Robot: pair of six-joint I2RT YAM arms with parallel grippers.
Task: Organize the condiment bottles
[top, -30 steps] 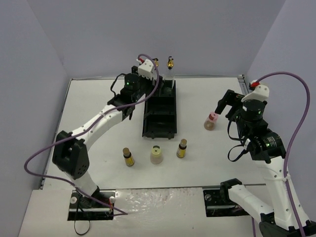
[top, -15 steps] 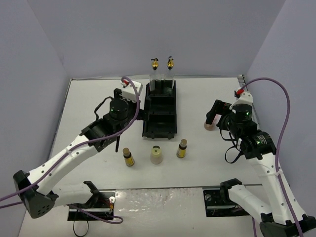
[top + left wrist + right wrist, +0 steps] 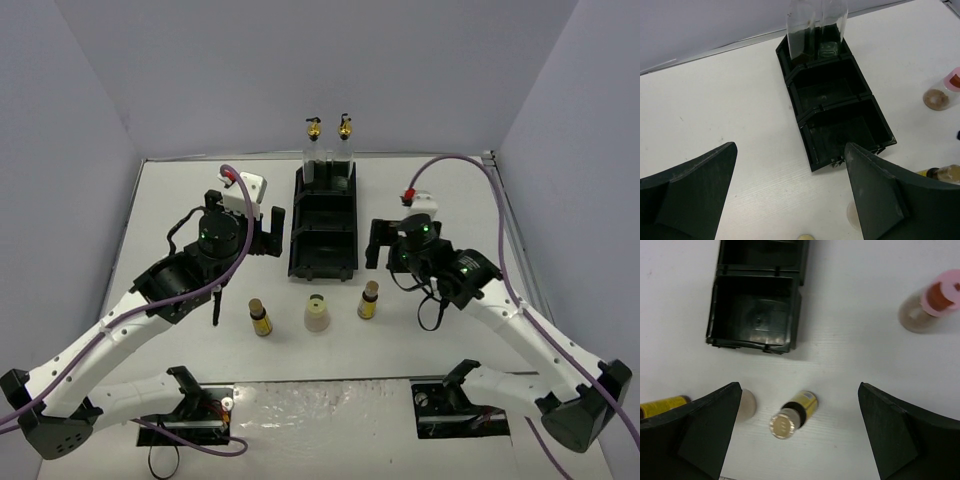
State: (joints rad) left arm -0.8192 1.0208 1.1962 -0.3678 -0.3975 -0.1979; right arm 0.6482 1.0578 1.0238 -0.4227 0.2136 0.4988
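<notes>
Bottles from overhead: tall clear bottles (image 3: 314,160) upright side by side in far compartment of black tray (image 3: 296,235). Before tray's near end, row of three on table (image 3: 160,190): left amber bottle (image 3: 261,317), cream bottle (image 3: 317,314), right amber bottle (image 3: 368,300), all upright and apart. Just left of tray, left gripper (image 3: 272,228); just right of it, right gripper (image 3: 383,245). Cannot tell finger spread from here.

From left wrist: fingers (image 3: 695,190) spread wide, gripping nothing, aimed at tray's near end. Shows tall clear bottles at far end, and pink-capped bottle (image 3: 942,92) on table right of tray, well apart from it.

From right wrist: fingers (image 3: 705,425) wide too, holding nothing. Shows right amber bottle (image 3: 792,415) in the gap between them, untouched. Cream bottle partly behind one finger; pink-capped bottle (image 3: 932,307) off toward upper right corner; tray's near compartment above.
</notes>
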